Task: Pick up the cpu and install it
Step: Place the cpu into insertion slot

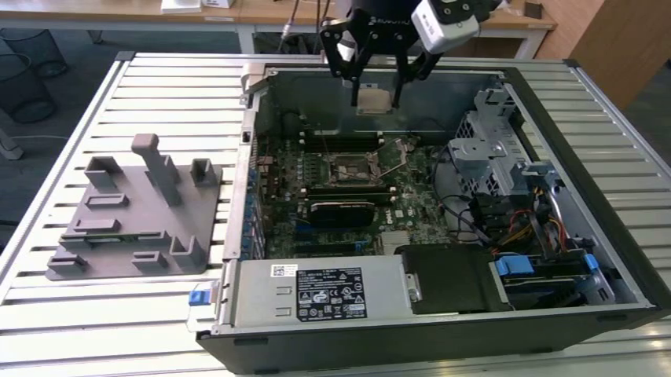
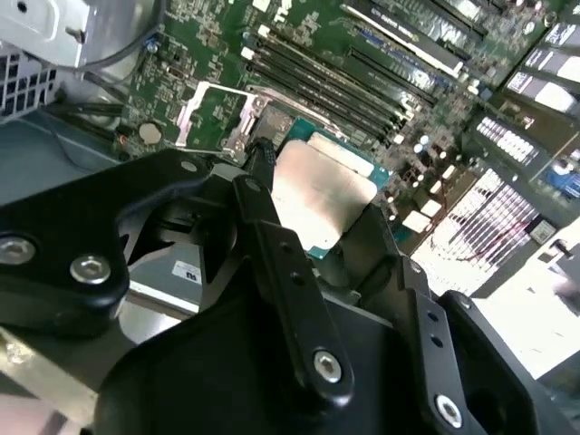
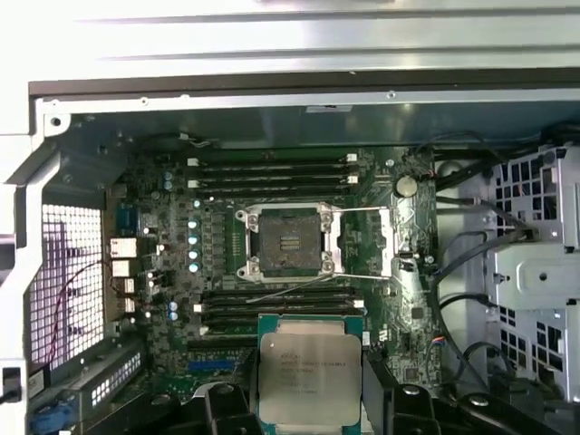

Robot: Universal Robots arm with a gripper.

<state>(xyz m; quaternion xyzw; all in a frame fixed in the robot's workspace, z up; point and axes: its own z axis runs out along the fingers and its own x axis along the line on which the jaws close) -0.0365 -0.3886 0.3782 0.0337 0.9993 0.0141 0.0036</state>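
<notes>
One cpu (image 1: 375,97) is held in the one gripper (image 1: 378,102), clamped between its two fingers (image 3: 225,405) at opposite edges, pale metal top seen in both wrist views. The gripper is pointed downward over the far part of one open computer case (image 1: 419,334), and the cpu is kept in the air above the motherboard, apart from the one socket (image 3: 288,240), whose frame is open. One grey fixture tray (image 1: 126,228) is seen on the desk (image 1: 105,314), at the exterior view's left of the case.
</notes>
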